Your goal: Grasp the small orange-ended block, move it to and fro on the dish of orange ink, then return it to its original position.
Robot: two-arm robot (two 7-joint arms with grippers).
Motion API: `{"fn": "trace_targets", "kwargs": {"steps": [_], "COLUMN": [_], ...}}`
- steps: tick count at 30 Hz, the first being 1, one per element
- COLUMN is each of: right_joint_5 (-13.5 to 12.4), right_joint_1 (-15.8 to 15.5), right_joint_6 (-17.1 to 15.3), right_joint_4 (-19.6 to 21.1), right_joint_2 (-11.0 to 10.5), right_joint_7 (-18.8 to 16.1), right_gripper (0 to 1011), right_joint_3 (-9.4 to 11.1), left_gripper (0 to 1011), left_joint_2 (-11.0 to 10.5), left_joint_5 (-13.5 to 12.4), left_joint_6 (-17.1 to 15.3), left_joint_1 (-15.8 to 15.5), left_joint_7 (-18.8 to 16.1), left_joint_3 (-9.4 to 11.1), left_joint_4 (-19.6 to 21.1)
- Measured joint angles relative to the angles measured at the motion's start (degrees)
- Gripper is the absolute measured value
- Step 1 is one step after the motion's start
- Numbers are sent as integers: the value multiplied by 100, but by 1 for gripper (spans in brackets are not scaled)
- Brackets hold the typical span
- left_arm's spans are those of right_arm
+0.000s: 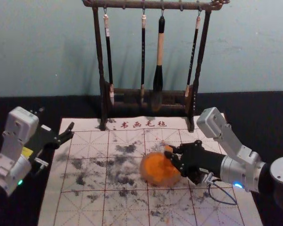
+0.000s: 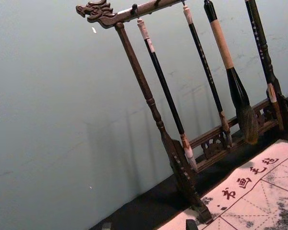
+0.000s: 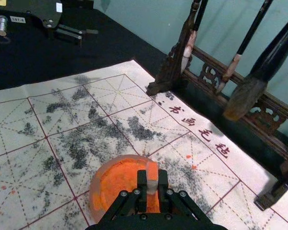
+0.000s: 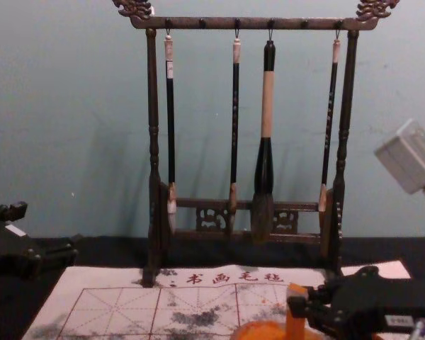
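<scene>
The block is upright at the far right part of the orange ink dish, pinched in the right claw. Left claw is just parked by the mat's left edge, fingers apart.

A pale blue-green wall rises behind the table, whose surface is black. At the table's back stands a dark, carved wooden brush rack, four calligraphy brushes hanging from it; soft, faint shadows fall on the wall.
</scene>
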State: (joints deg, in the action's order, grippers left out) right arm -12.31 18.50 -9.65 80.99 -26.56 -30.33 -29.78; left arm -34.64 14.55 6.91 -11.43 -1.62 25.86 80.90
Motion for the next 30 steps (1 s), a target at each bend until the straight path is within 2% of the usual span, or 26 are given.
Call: {"fn": "trace_targets", "kwargs": {"steps": [17, 24, 30], "right_joint_5": [-170, -237, -258], "right_joint_1": [-319, -378, -364], "right_joint_6": [-38, -41, -51], "right_joint_4": [367, 475, 508], "right_joint_2": [-223, -250, -224], "right_joint_7": [-46, -87, -120], "right_gripper": [82, 82, 82], "right_joint_3": [120, 106, 13], "left_gripper": [1001, 1001, 1001], "left_joint_2": [0, 0, 0], "left_joint_5": [0, 0, 0], "left_joint_6": [0, 0, 0], "left_joint_1": [0, 0, 0], "left_joint_7": [0, 0, 0], "left_joint_3": [0, 0, 0], "left_joint_4": [0, 0, 0]}}
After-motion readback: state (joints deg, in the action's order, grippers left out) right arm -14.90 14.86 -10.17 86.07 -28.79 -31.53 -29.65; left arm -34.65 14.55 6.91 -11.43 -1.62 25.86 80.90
